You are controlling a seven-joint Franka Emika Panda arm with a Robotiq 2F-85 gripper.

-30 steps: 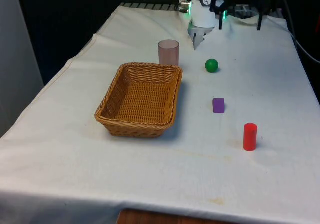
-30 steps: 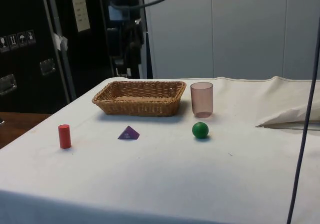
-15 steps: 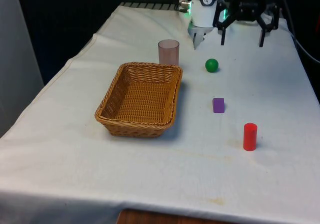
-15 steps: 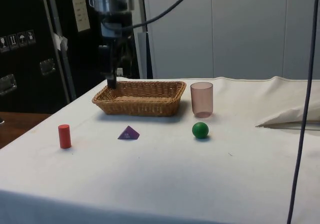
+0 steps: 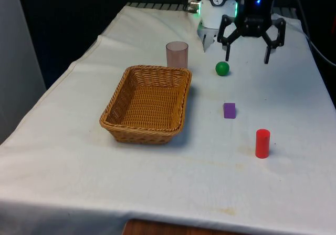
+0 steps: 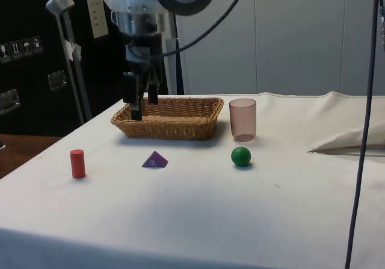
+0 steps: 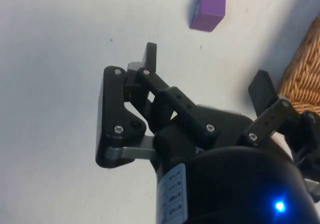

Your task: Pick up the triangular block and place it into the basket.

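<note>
Even, soft overhead light brightens the white surface (image 5: pixel 157 182); the basket (image 5: pixel 147 103) casts a faint shadow toward the front view's right. In the wrist view the claw (image 7: pixel 205 78) looks sharp.

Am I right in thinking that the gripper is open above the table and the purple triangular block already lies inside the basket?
Not quite: the gripper is open above the table, but the purple triangular block lies on the cloth outside the basket, between the red cylinder and the green ball, as the side view shows.
</note>
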